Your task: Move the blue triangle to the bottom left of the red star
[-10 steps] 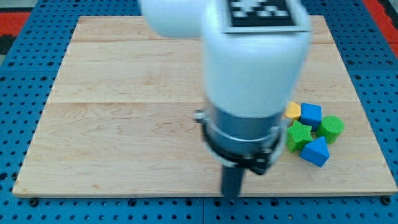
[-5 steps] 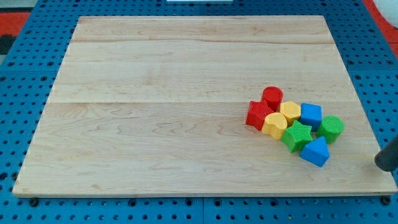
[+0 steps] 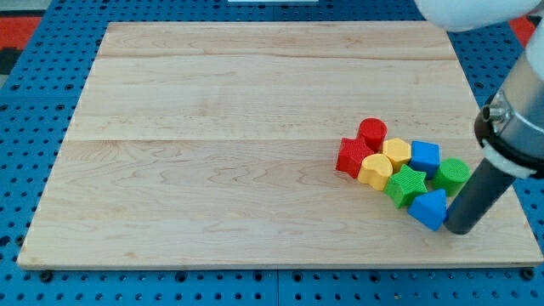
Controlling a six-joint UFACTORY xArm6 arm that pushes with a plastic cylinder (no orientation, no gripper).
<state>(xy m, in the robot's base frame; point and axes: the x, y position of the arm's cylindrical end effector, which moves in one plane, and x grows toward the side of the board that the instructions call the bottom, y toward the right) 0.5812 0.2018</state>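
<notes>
The blue triangle (image 3: pixel 428 209) lies at the lower right of a tight cluster of blocks on the wooden board (image 3: pixel 212 153). The red star (image 3: pixel 352 156) is at the cluster's left end, with a red cylinder (image 3: pixel 371 133) just above it. My tip (image 3: pixel 459 229) stands right beside the blue triangle on its right, touching or nearly touching it. The rod rises up to the arm at the view's right edge.
The cluster also holds two yellow blocks (image 3: pixel 375 170) (image 3: pixel 396 151), a green star (image 3: pixel 405 185), a blue cube (image 3: pixel 424 156) and a green cylinder (image 3: pixel 451 175). The board's right edge and bottom edge are close to my tip.
The arm swept from the board's middle bottom off to the right, then came back in; my tip now stands next to the blue triangle. The triangle has shifted and turned slightly; the other blocks have not shifted.
</notes>
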